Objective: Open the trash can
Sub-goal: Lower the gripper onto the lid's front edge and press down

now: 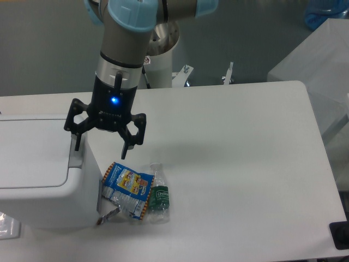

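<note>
White rigid plastic: the trash can [38, 174] sits at the tabletop's [234, 164] left edge, lid shut. Looks light and slick, so take it at the grey tab [77, 155] on its right side. End effector [100, 146] is spread wide, empty, its left finger over that tab. Mind the snack packet [127, 186] and bottle [158, 195] just beside the bin; you have open room to the right.

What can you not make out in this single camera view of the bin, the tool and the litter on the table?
- Trash can: its left side is cut off by the picture's left edge.
- Tool: jaws spread, but whether the left fingertip touches the grey tab cannot be told from this angle.
- Snack packet: print too small to read.
- Plastic bottle: partly hidden behind the packet.
</note>
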